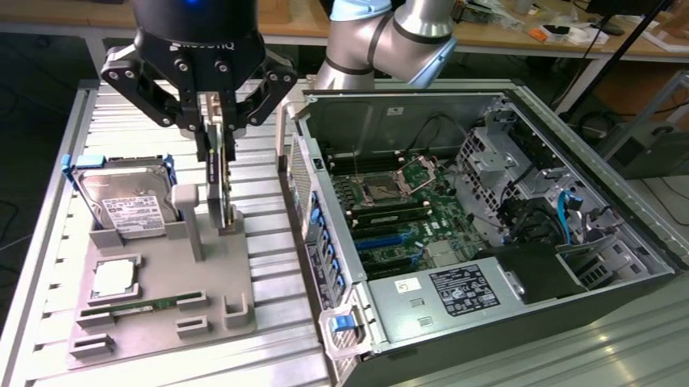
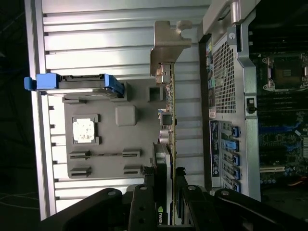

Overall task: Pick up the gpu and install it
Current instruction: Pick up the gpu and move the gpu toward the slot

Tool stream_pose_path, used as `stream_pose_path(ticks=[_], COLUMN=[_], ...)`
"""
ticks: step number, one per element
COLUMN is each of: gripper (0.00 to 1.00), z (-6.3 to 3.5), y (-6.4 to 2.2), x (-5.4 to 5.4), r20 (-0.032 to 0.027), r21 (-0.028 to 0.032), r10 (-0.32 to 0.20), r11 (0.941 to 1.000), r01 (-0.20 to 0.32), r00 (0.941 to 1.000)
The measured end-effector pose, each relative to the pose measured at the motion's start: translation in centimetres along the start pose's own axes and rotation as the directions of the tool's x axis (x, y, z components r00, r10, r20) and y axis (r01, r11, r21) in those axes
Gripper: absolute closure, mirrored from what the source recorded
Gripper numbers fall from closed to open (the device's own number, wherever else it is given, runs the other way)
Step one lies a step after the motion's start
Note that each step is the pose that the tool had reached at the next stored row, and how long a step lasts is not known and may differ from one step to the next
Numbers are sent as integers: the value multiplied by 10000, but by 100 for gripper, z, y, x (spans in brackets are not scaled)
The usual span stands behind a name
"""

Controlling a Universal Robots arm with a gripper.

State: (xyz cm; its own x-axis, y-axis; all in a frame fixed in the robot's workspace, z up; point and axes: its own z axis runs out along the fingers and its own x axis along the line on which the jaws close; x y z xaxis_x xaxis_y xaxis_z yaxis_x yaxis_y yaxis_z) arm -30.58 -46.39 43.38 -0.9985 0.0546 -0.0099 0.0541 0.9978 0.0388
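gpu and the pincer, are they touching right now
Touching. The exterior view shows the pincer clamped on both faces of the upright gpu near its top edge, with no gap.

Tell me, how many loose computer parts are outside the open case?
4. On the grey moulded tray: a boxy silver hard drive, a square silver processor chip, a narrow green memory stick. The black pincer grips a thin brownish circuit card upright. Others may be hidden.
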Motion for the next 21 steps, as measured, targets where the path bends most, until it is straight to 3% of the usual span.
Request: stream_pose_path(ticks=[10, 21], gripper=[73, 73], z=[-1, 0], y=[1, 6], x=[-14, -102], r20=[-2, -5], r21=[1, 2], r10=[0, 0], r11=[10000, 10000], r01=[0, 0], r00=[10000, 10000])
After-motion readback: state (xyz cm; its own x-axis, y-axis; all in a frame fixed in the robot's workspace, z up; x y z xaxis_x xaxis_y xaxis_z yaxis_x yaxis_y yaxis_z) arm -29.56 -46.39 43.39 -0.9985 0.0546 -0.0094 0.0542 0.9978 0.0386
